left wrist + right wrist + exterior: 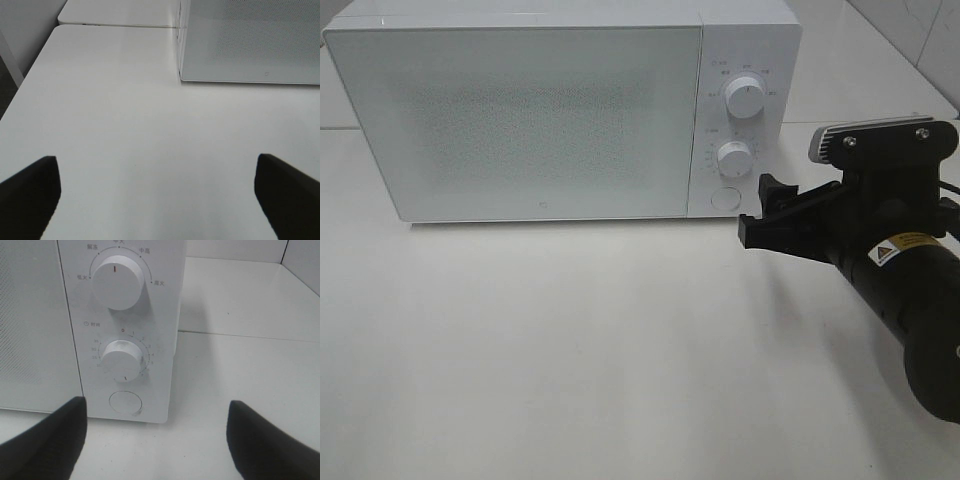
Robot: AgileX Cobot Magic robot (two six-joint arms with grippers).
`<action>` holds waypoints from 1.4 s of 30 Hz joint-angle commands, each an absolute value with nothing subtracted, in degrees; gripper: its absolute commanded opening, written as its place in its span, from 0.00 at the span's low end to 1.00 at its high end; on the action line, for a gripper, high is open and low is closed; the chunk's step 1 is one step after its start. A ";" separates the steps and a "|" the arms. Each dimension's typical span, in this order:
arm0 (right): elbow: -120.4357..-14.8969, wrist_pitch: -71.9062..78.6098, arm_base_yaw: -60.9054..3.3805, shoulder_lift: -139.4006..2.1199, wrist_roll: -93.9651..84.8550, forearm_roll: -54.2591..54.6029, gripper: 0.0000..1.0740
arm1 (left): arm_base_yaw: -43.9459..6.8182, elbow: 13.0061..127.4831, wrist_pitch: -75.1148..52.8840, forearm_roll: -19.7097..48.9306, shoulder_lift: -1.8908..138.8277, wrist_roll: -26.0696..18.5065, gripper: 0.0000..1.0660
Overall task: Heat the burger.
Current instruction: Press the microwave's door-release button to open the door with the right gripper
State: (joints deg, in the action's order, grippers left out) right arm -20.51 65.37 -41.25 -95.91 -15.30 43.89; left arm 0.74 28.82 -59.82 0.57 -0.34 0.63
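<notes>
A: While the microwave [520,110] door's shut, where's the burger?
B: Can't tell, it shows in no view.
A: And the right fingers [765,212]?
B: Spread wide, holding nothing, close in front of the timer knob [120,360] and round button [125,402].
A: And the left fingers [30,197]?
B: Spread wide too, empty, over the desk [125,110] near the microwave's corner.

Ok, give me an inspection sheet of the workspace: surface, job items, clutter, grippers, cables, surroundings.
Surface: white table, plain and flat.
Job's things: burger not in view; white microwave has its door shut and the inside cannot be seen.
Clutter: nothing seen.
Grippers: left gripper open over the table, holding nothing; right gripper open, facing the microwave's timer knob and round button, touching neither.
Cables: a black one along the right arm.
Surroundings: tiled wall at back right.
</notes>
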 commanded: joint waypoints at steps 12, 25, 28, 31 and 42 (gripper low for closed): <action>-21.03 66.18 -41.37 -98.55 9.45 43.43 0.58 | 0.57 28.59 -59.30 0.69 -1.49 0.63 0.92; -21.03 64.52 -41.37 -98.55 46.07 43.43 0.26 | 0.57 28.59 -59.30 0.69 -1.49 0.63 0.92; -21.03 62.51 -41.37 -98.55 52.43 43.43 0.21 | 0.57 28.59 -59.30 0.69 -1.49 0.63 0.92; -21.03 61.65 -41.37 -98.55 60.16 43.43 0.18 | 0.57 28.59 -59.30 0.69 -1.49 0.63 0.92; -21.03 61.54 -41.37 -98.55 67.61 43.37 0.00 | 0.57 28.59 -59.30 0.69 -1.49 0.63 0.92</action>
State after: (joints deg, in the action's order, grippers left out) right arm -20.51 61.42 -41.25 -98.55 67.09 43.89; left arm 0.74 28.82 -59.82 0.57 -0.34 0.63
